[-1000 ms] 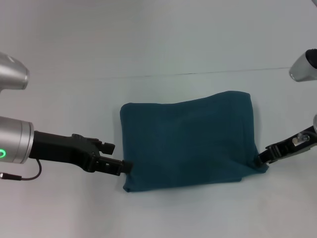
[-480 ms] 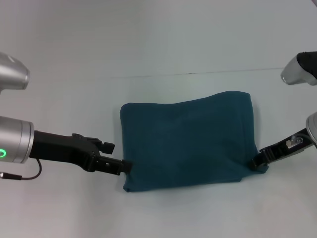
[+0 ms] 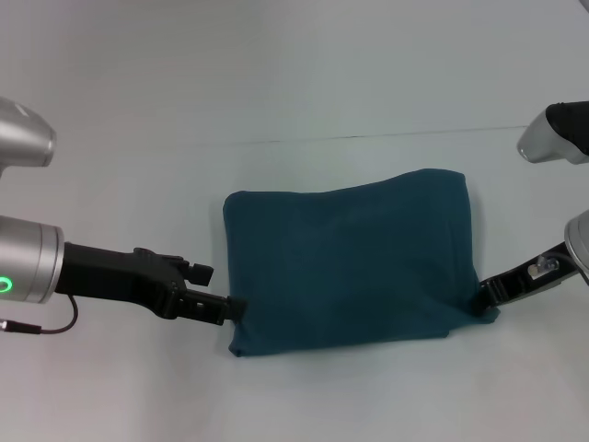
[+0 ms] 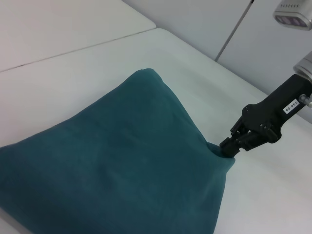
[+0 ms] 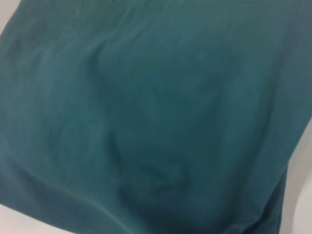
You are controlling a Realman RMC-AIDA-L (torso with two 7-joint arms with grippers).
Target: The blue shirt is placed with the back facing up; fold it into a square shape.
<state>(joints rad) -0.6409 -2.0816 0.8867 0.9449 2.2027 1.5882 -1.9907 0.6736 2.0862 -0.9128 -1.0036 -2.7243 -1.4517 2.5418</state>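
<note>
Desk [image 3: 304, 83] first, since it's the biggest thing around: a plain white surface, with a thin seam line seen running across it just behind the blue shirt [image 3: 354, 262].

That shirt is laid flat roughly in the middle of the desk, already folded down into a chunky rectangle that's a bit wider than deep. Only plain teal cloth is seen on top. The far edge is tilted a little, higher toward the robot's right. A second layer can be made out peeking along the near edge, so the fold isn't perfectly lined up. In the right wrist view the frame is pretty much filled with the cloth [image 5: 146, 117], soft wrinkles and all.

Left hand [image 3: 233, 311] is found at the shirt's near-left corner, reached in low along the desk from the left side. Its black tips are pressed right up against the cloth edge, but the gripper is wide open, not pinched onto it.

Right hand [image 3: 482, 299] is placed at the opposite, near-right corner of the shirt. In the left wrist view it [image 4: 229, 147] is seen closing down on a small nub of fabric, with the cloth pulled into a little point at the tips.
</note>
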